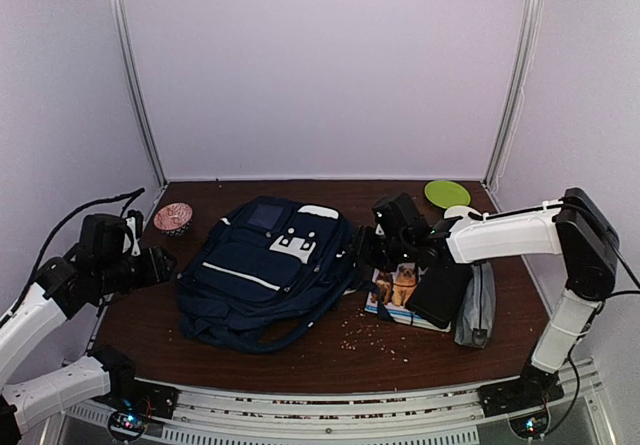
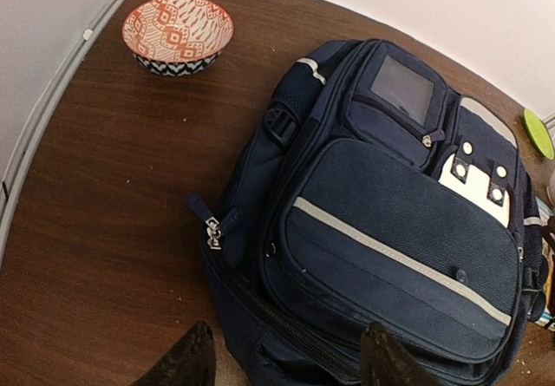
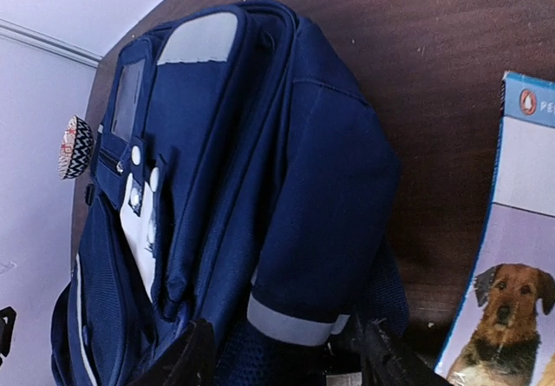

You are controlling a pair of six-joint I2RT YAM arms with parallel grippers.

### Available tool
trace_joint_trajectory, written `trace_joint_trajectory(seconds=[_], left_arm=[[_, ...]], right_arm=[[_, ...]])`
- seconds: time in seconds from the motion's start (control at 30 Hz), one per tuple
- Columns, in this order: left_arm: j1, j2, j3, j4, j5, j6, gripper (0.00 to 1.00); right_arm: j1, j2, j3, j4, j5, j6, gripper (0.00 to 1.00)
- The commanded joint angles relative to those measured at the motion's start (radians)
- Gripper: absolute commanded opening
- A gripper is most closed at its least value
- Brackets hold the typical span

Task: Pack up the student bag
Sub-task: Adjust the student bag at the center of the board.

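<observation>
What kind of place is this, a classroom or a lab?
Most likely a robot test booth, not a classroom: plain white walls close around one brown table, and two robot arms are mounted at its near edge.

This was a robot test booth in a lab, not a home: plain pale wall panels (image 1: pixel 320 75) joined by metal corner strips (image 1: pixel 137 85) boxed in a dark wooden table (image 1: pixel 440 360). A left arm (image 1: pixel 30 325) and a right arm (image 1: pixel 505 235) were bolted to an aluminium rail (image 1: pixel 330 410), and props like the student bag (image 1: pixel 265 265) and a patterned bowl (image 1: pixel 173 217) lay staged.
</observation>
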Motion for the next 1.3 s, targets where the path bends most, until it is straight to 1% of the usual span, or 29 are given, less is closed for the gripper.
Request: trace_joint_trajectory(seconds=[0.0, 0.07, 0.13, 0.17, 0.23, 0.3, 0.33, 0.43, 0.57, 0.73, 0.9, 1.0, 1.1, 1.17, 1.2, 1.23, 1.27], left_arm=[[-0.004, -0.008, -0.01, 0.041, 0.01, -0.017, 0.97], [-0.003, -0.016, -0.011, 0.041, 0.01, -0.019, 0.97], [-0.003, -0.017, -0.008, 0.041, 0.009, -0.021, 0.97], [-0.004, -0.015, -0.007, 0.041, 0.009, -0.02, 0.97], [-0.003, -0.012, -0.003, 0.041, 0.01, -0.02, 0.97], [-0.003, -0.007, 0.0, 0.044, 0.011, -0.021, 0.97], [-0.004, -0.005, 0.002, 0.045, 0.011, -0.021, 0.97], [-0.003, -0.003, 0.013, 0.045, 0.01, -0.015, 0.97], [-0.003, -0.007, 0.051, 0.045, 0.001, -0.006, 0.97], [-0.004, 0.004, 0.097, 0.057, -0.006, 0.005, 0.97], [-0.003, 0.045, 0.115, 0.089, 0.025, 0.007, 0.97], [-0.004, 0.068, 0.127, 0.093, 0.038, 0.011, 0.97], [-0.003, 0.08, 0.127, 0.1, 0.041, 0.019, 0.97], [-0.004, 0.084, 0.123, 0.105, 0.045, 0.027, 0.97], [-0.003, 0.086, 0.12, 0.107, 0.048, 0.031, 0.97], [-0.003, 0.088, 0.114, 0.111, 0.05, 0.036, 0.97], [-0.003, 0.091, 0.107, 0.116, 0.054, 0.041, 0.97]], right_arm=[[-0.009, 0.058, 0.047, 0.018, -0.069, 0.018, 0.54], [-0.009, 0.075, 0.054, 0.018, -0.073, 0.02, 0.48], [-0.009, 0.086, 0.063, 0.014, -0.08, 0.019, 0.39], [-0.009, 0.088, 0.065, 0.016, -0.081, 0.02, 0.34], [-0.009, 0.086, 0.069, 0.019, -0.083, 0.014, 0.19], [-0.01, 0.083, 0.091, 0.002, -0.084, -0.006, 0.01], [-0.011, 0.078, 0.108, -0.013, -0.08, -0.021, 0.0], [-0.02, 0.053, 0.178, -0.069, -0.066, -0.085, 0.0], [-0.035, 0.049, 0.361, -0.181, -0.066, -0.176, 0.0], [-0.07, 0.099, 0.551, -0.275, -0.085, -0.226, 0.0], [-0.152, 0.237, 0.749, -0.37, -0.106, -0.263, 0.0], [-0.192, 0.332, 0.89, -0.453, -0.078, -0.318, 0.0], [-0.22, 0.432, 1.041, -0.574, -0.038, -0.384, 0.0], [-0.231, 0.47, 1.086, -0.618, -0.021, -0.415, 0.0], [-0.234, 0.477, 1.085, -0.628, -0.018, -0.423, 0.11], [-0.234, 0.474, 1.078, -0.633, -0.021, -0.426, 0.27], [-0.234, 0.455, 1.064, -0.632, -0.028, -0.427, 0.46]])
